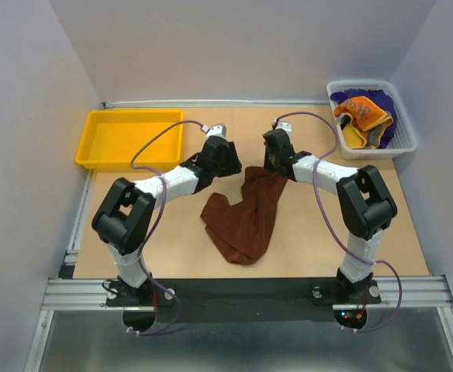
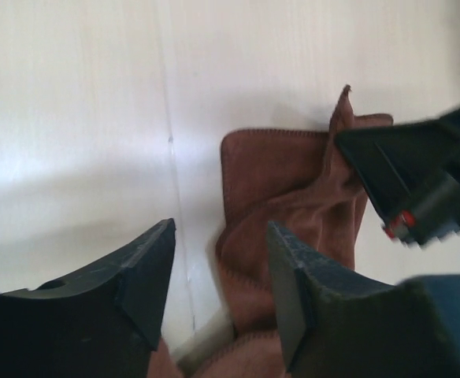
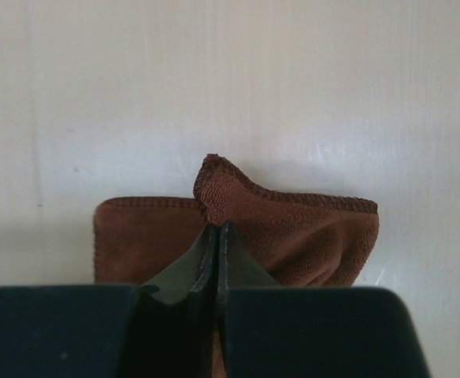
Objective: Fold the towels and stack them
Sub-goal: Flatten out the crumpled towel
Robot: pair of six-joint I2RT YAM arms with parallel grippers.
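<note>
A dark brown towel (image 1: 242, 217) lies crumpled in the middle of the table. My right gripper (image 1: 274, 167) is shut on its far corner; in the right wrist view the fingers (image 3: 217, 230) pinch a raised fold of the brown towel (image 3: 309, 228). My left gripper (image 1: 228, 161) is open at the towel's far left part. In the left wrist view its jaws (image 2: 220, 236) stand apart over the brown towel's (image 2: 277, 181) left edge, and the right gripper (image 2: 403, 169) shows at the right. A purple towel (image 1: 368, 99) and an orange towel (image 1: 361, 116) lie in the basket.
A white mesh basket (image 1: 404, 144) stands at the back right corner. A yellow tray (image 1: 129, 138) sits at the back left. Grey walls close the table on three sides.
</note>
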